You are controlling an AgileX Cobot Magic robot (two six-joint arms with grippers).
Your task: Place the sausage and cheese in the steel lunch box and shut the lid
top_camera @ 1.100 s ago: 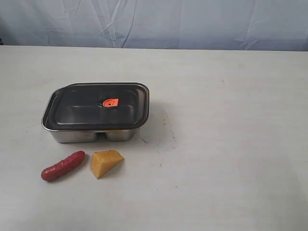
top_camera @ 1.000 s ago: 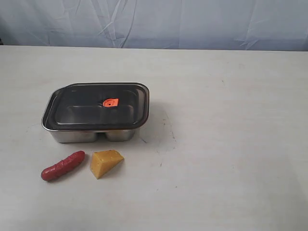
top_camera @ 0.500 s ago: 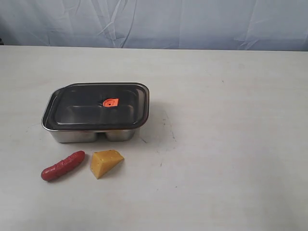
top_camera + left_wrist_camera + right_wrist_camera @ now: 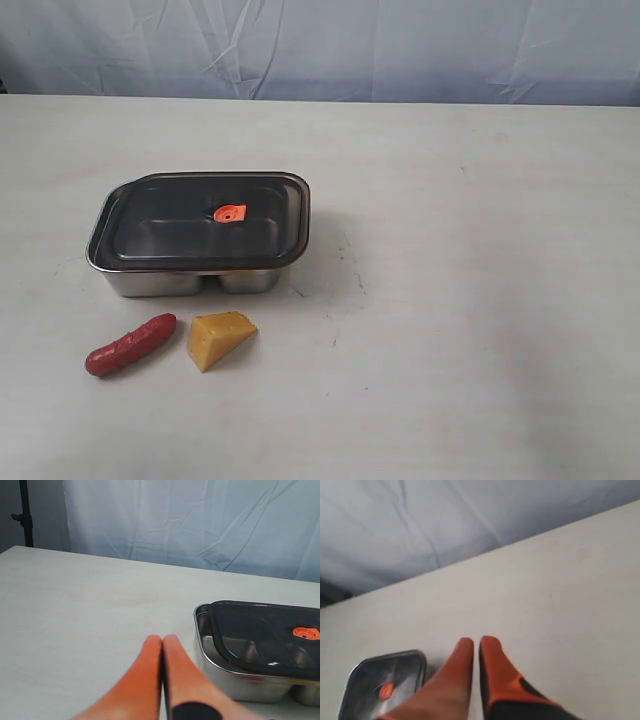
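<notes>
Just in front of the steel lunch box (image 4: 190, 283), on the table (image 4: 480, 300), I see the sausage (image 4: 130, 344) with the cheese (image 4: 220, 339) just beside it, neither touching the box. The lid (image 4: 200, 225) sits on the box, slightly askew. My left gripper (image 4: 162, 639) has its fingers pressed together on nothing. My right gripper (image 4: 476, 641) shows a thin slit; I cannot tell whether its fingers meet.

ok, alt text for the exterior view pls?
A shiny rectangular stainless-steel lunch box sits on a pale table, its dark smoky translucent lid with an orange-red valve resting on top. In front of it, a small red toy sausage and a yellow-orange wedge of toy cheese lie side by side, not touching.
</notes>
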